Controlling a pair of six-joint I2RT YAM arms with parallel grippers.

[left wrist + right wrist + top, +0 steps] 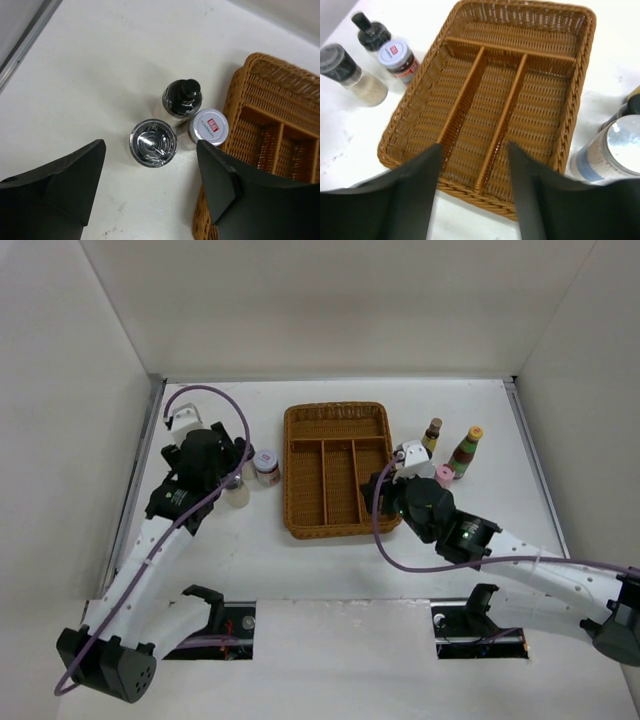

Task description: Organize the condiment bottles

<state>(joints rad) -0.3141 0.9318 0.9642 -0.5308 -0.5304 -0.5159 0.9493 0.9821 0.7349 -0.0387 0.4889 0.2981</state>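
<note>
Lowering the open left claw straight over the silver-topped bottle would bring the right finger down on the jar at its two o'clock; right claw hangs open, empty.

Left fingers parted, empty (pointing down); right fingers parted, empty, arm angled left.

Wicker tray brown, woven pattern. Table white. Grey-lidded jar: red-white label on lid. Dark sauce bottle glossy black. White bottle: off-white body, dark cap. Slim bottle: yellow cap, green-red body. Small jar: pink lid.
</note>
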